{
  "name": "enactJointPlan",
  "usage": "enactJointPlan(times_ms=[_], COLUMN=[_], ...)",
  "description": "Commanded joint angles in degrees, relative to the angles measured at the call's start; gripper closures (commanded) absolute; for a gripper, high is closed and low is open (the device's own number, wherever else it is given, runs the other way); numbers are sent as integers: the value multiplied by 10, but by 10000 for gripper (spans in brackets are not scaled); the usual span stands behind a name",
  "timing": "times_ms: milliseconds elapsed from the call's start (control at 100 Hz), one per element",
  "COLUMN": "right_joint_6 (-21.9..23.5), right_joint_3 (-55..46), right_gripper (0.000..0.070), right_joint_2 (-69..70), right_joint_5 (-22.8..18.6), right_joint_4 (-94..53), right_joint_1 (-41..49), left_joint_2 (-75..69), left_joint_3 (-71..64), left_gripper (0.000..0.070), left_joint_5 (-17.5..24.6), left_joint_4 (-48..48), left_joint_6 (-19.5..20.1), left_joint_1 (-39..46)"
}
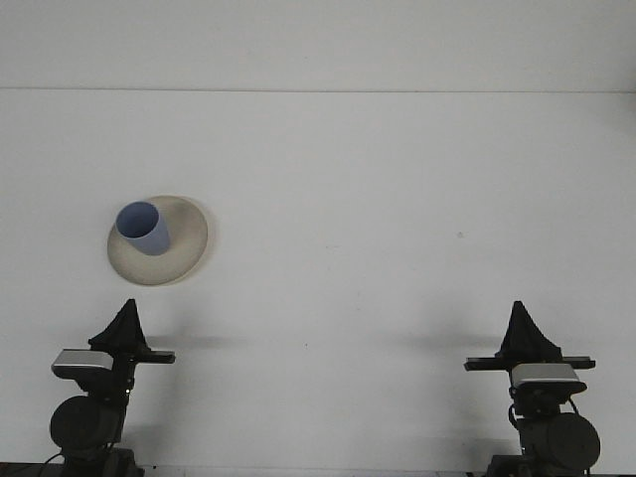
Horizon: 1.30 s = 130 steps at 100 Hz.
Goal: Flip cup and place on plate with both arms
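A blue cup (144, 228) stands on the beige plate (185, 249) at the left of the white table, its open mouth facing up. My left gripper (127, 308) rests low near the front edge, below the plate and well apart from it, with its fingers together in a point and nothing in them. At the front right my right gripper (519, 311) sits far from the cup, also shut and empty.
The white table (378, 199) runs back to a pale wall, with a small dark speck (459, 236) at the right. Both arm bases and their wrist cameras stand at the bottom corners.
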Motion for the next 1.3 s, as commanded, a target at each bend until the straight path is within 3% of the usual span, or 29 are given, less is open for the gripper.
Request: enactJointPlan(times_ms=[0, 300, 1290], right_joint_6=[2, 2, 2], right_joint_3=[-11, -67, -67], right_gripper=[700, 700, 700], right_joint_2=[1, 0, 0], right_joint_5=[9, 16, 15], right_joint_4=[9, 80, 83], right_joint_1=[0, 0, 0], left_joint_2=[-1, -1, -1], left_joint_3=[-12, -12, -12], left_gripper=[689, 689, 689], left_joint_5=[1, 1, 1], left_joint_4=[9, 8, 8], left_joint_6=[4, 4, 4], left_joint_1=[1, 1, 1])
